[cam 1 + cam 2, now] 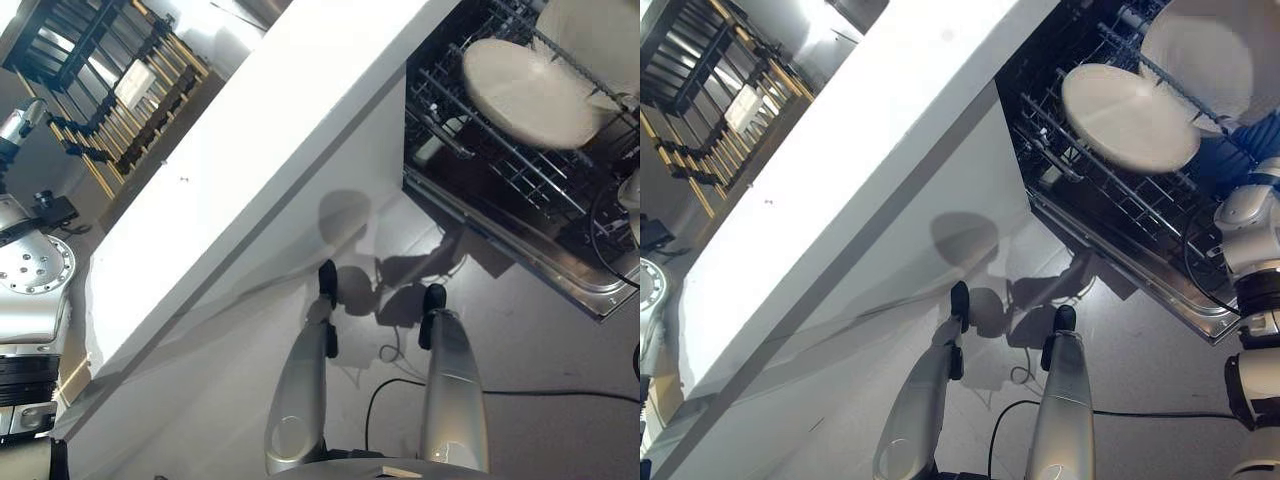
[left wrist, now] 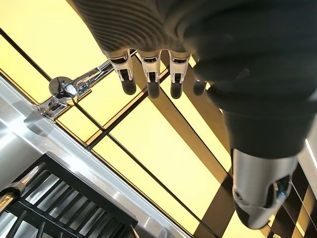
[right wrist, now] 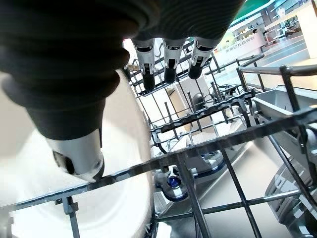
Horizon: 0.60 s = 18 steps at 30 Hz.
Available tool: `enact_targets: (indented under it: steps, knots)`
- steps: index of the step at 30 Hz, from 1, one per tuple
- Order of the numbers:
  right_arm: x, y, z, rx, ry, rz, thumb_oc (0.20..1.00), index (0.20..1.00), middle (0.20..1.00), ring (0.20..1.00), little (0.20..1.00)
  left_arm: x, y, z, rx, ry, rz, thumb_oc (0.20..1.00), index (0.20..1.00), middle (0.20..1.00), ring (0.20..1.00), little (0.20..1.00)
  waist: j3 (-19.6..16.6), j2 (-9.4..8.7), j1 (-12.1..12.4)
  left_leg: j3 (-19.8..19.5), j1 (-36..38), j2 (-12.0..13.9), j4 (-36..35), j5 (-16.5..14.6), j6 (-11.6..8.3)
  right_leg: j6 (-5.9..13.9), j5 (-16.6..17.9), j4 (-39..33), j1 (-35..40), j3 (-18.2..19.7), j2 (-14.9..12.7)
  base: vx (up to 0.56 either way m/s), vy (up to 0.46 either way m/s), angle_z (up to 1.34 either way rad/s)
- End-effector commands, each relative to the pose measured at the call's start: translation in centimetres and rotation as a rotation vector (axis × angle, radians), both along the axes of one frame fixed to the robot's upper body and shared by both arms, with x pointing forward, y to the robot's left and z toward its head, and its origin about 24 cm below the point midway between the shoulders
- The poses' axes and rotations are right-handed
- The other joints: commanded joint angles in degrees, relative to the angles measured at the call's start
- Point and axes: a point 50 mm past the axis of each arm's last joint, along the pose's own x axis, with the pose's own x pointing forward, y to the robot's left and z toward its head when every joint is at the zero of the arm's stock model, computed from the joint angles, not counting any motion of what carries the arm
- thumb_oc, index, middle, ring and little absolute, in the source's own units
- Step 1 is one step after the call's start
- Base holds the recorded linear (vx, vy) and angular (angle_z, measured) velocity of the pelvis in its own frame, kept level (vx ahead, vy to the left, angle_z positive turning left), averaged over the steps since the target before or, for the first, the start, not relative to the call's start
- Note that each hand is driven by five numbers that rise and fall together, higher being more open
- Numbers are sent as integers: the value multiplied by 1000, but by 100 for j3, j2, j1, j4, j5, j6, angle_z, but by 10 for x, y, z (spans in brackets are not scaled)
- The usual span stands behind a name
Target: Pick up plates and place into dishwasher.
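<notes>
Two pale round plates stand in the dark wire rack (image 1: 500, 170) of the open dishwasher, one in front (image 1: 530, 95) and one behind it at the far right (image 1: 1200, 60). In the right wrist view my right hand (image 3: 166, 54) is inside the rack. Its fingers are straight and lie past a plate's rim, while its thumb (image 3: 79, 158) lies across that white plate (image 3: 119, 198). The hand is open. In the left wrist view my left hand (image 2: 148, 74) hangs idle and open, away from the dishwasher, with nothing in it.
A long white counter (image 1: 250, 150) runs diagonally, left of the dishwasher, whose metal front edge (image 1: 590, 285) juts over the grey floor. A black and wooden slatted rack (image 1: 120, 90) stands beyond the counter. Yellow panels (image 2: 148, 148), a chrome fitting (image 2: 62, 89) and a black grate (image 2: 59, 198) lie past my left hand.
</notes>
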Motion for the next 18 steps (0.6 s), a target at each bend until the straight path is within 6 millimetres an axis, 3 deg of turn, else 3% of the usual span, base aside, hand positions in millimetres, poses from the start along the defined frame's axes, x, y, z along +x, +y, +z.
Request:
enact_targets:
  steps: [1,18]
  knots:
    - [12,9,-37,18,174,41,1000,1000,1000,1000,1000,22,-44,-26,-166,-30,-193,1000,1000,1000,1000,1000,418,25,-257,-287,-148,383,758,-546,-62,120,554,-1105,249,192,48,16,46,2]
    - [3,5,-30,34,83,41,1000,1000,1000,1000,1000,20,-40,-31,-196,-20,-197,1000,1000,1000,1000,1000,418,-63,-345,-246,355,384,644,-585,-48,140,649,-1347,738,179,3,6,23,1]
